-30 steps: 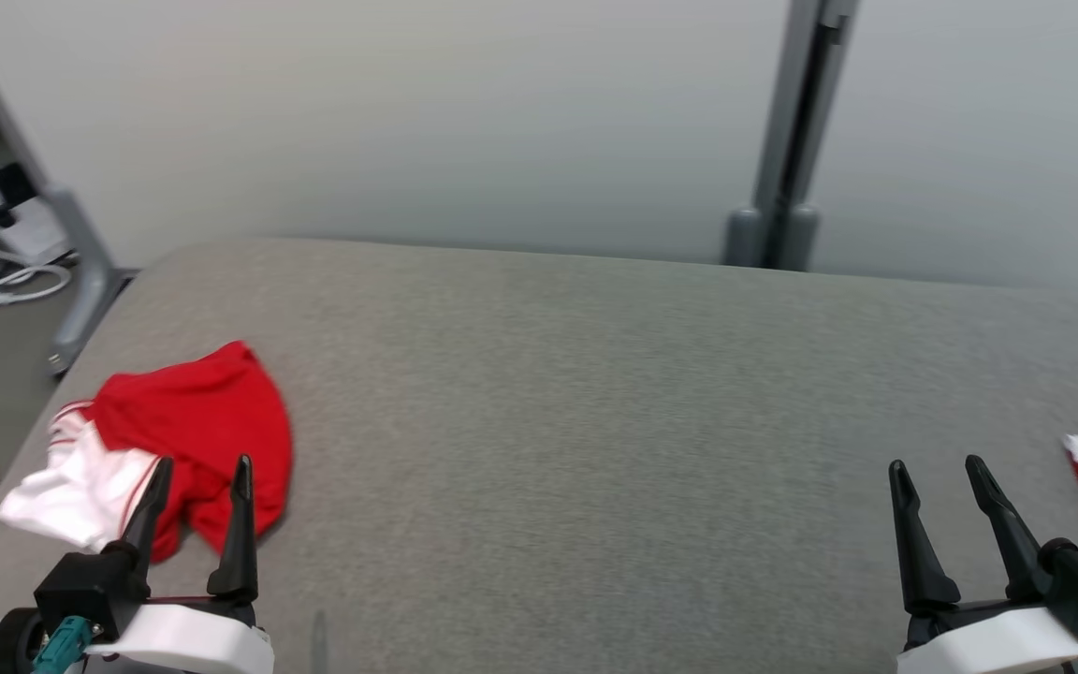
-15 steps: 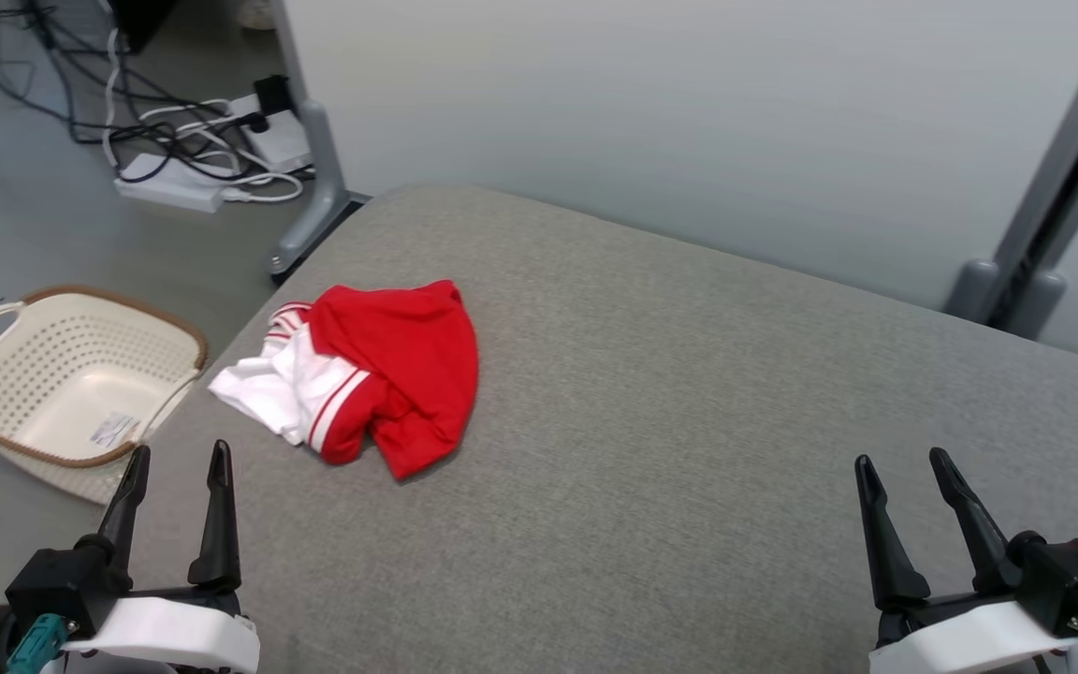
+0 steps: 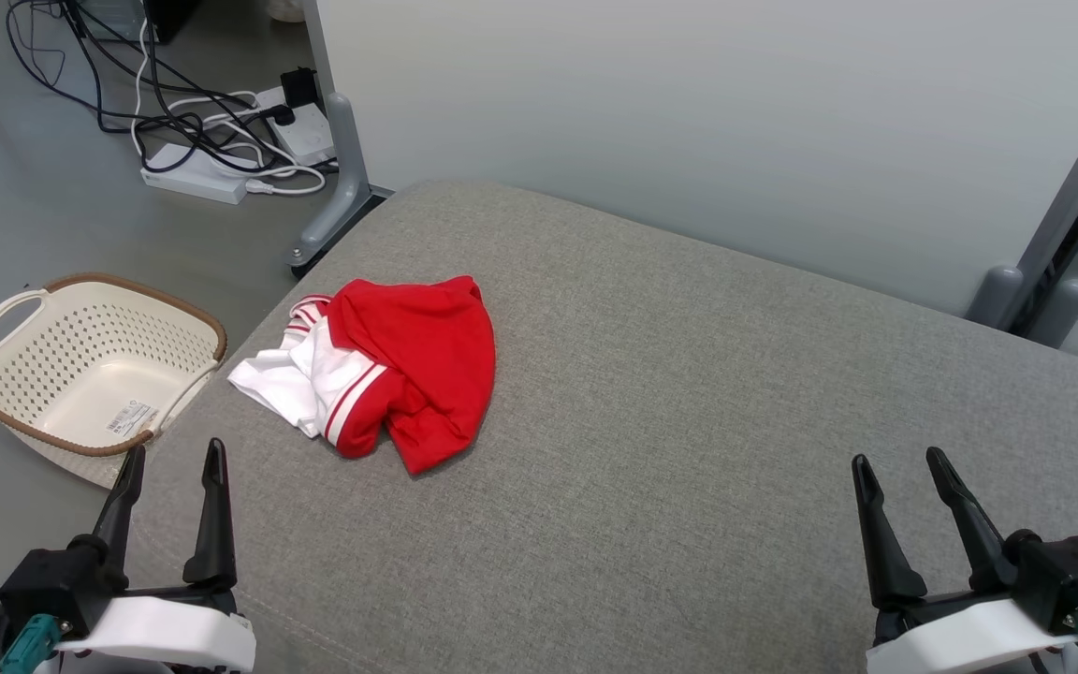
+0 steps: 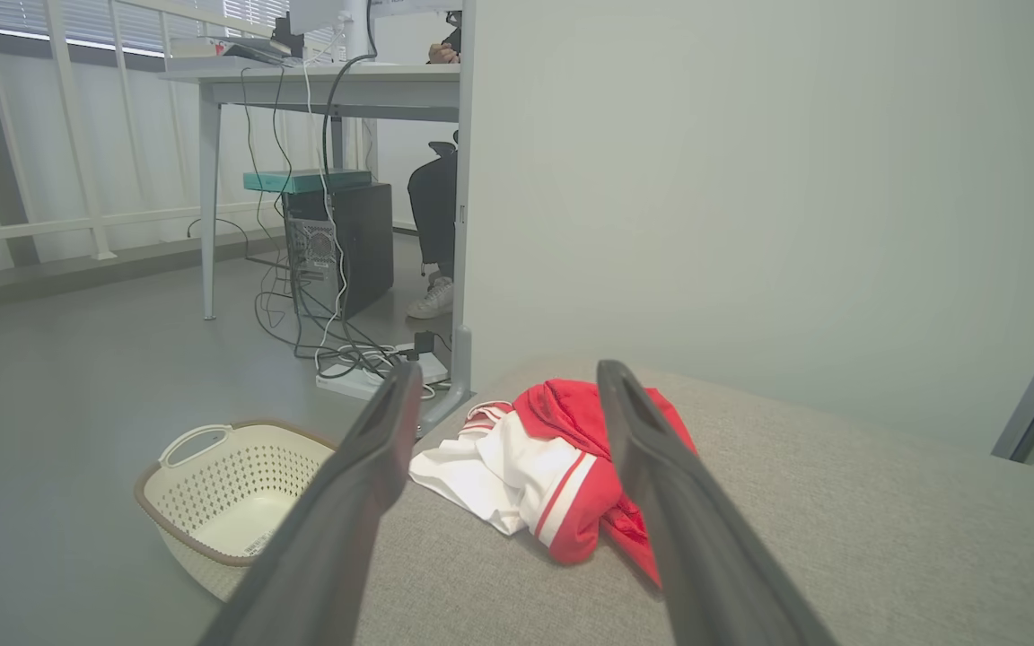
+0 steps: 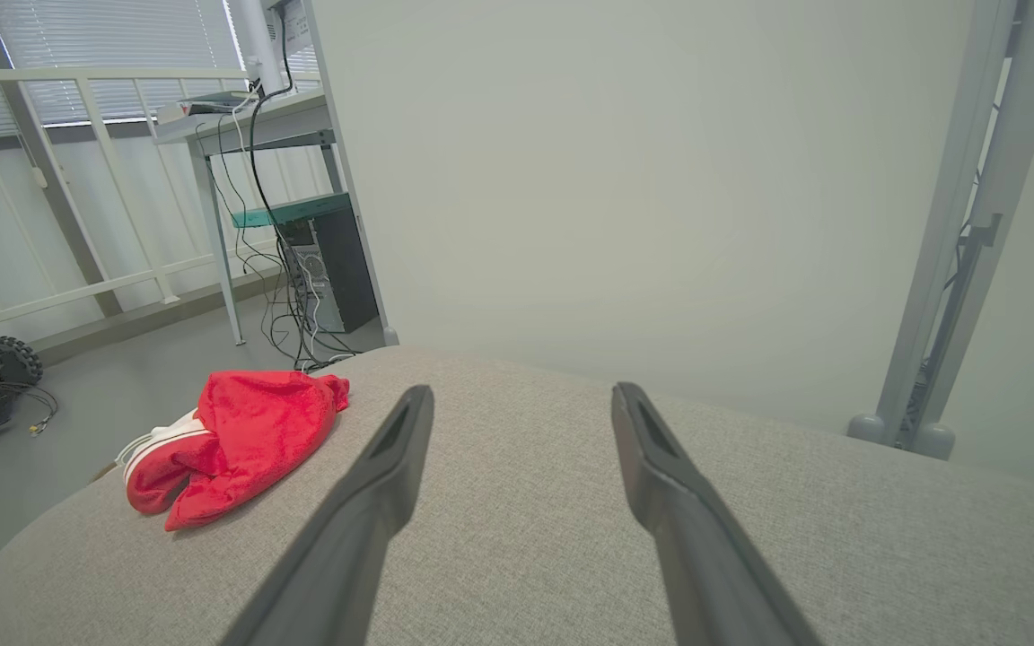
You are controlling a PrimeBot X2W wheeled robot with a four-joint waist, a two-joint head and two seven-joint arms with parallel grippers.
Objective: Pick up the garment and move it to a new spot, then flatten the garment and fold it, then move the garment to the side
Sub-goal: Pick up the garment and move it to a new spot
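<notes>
The crumpled red-and-white garment (image 3: 389, 370) was shown bunched near the far left corner of the grey padded surface (image 3: 689, 421), close to the edge beside which a basket (image 3: 52, 346) stood on the floor. The left gripper (image 3: 175, 447) and right gripper (image 3: 896, 456) were held at the near edge, fingers spread wide and empty. This was judged a ready posture for the first pick-up, the left gripper being nearer.

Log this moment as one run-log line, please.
stage: before pickup | garment: crumpled on grey surface, near left edge | left gripper: open, empty | right gripper: open, empty | basket: on floor
</notes>
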